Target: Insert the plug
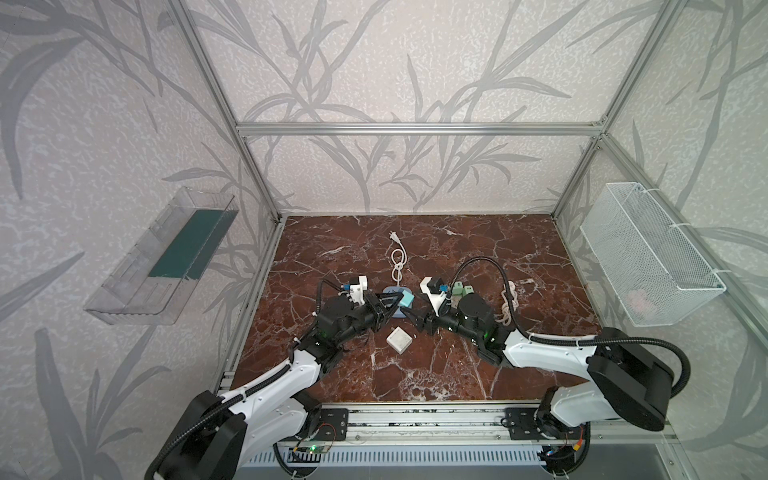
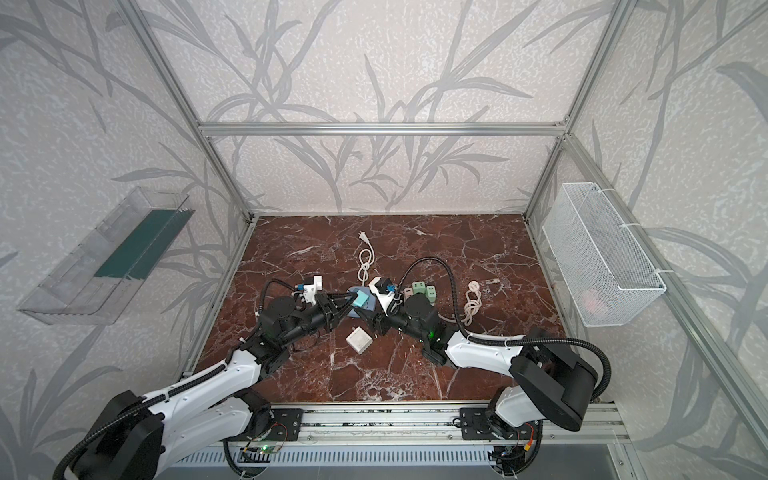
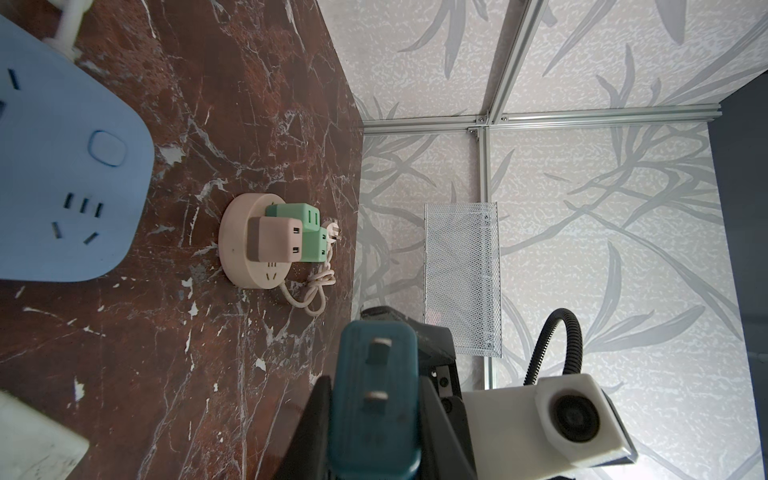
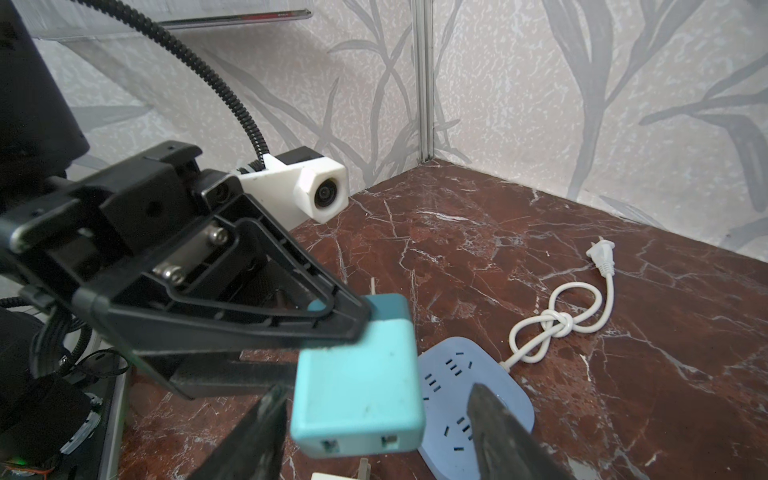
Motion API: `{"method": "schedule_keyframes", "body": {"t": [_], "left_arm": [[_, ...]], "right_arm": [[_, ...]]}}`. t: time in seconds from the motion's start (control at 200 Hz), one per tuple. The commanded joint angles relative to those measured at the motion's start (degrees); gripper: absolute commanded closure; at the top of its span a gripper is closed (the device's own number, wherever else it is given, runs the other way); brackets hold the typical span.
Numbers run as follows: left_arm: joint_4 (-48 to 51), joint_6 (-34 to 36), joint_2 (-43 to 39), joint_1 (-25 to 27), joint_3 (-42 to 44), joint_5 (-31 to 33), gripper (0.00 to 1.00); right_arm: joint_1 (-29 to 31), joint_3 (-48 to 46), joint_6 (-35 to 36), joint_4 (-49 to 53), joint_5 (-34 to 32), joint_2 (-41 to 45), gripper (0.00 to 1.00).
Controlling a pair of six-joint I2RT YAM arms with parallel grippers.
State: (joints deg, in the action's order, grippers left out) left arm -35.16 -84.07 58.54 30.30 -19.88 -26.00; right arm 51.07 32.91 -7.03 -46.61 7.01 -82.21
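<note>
Right wrist view showed the left gripper (image 4: 360, 316) clamped on the teal plug (image 4: 357, 382); right gripper (image 4: 376, 399) jaws stood apart beside it, half hiding the blue power strip (image 4: 457, 368).

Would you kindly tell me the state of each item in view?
teal plug adapter: held aloft, not inserted
left gripper: shut on teal plug adapter
right gripper: open, flanking it
blue power strip: visible sockets empty, cord knotted
white adapter: lying loose, unplugged
round beige power strip: three adapters plugged in
</note>
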Motion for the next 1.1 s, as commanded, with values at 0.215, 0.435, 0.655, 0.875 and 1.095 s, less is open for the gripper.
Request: {"method": "schedule_keyframes", "body": {"t": [0.215, 0.435, 0.655, 0.875, 1.095], "left_arm": [[-2.7, -1.9, -1.2, 0.1, 0.1, -0.9, 1.0], [-4.3, -3.2, -1.2, 0.1, 0.8, -0.5, 1.0], [-6.7, -4.3, -0.3, 0.1, 1.2, -0.6, 1.0], [-8.8, -5.1, 0.9, 0.1, 1.1, -1.4, 1.0], [-10.6, -6.4, 2.3, 0.1, 1.8, -1.8, 1.0]], "right_arm": [[0.5, 3.1, 0.8, -3.1, 2.2, -1.2, 0.39], [0.7, 3.6, 0.7, -3.0, 3.0, -1.7, 0.43], [0.7, 3.3, 0.9, -2.9, 3.0, -1.8, 0.46], [0.8, 3.9, 0.3, -3.7, 3.6, -2.4, 0.58], [0.7, 5.3, -1.3, -2.6, 5.0, -0.8, 0.75]]}}
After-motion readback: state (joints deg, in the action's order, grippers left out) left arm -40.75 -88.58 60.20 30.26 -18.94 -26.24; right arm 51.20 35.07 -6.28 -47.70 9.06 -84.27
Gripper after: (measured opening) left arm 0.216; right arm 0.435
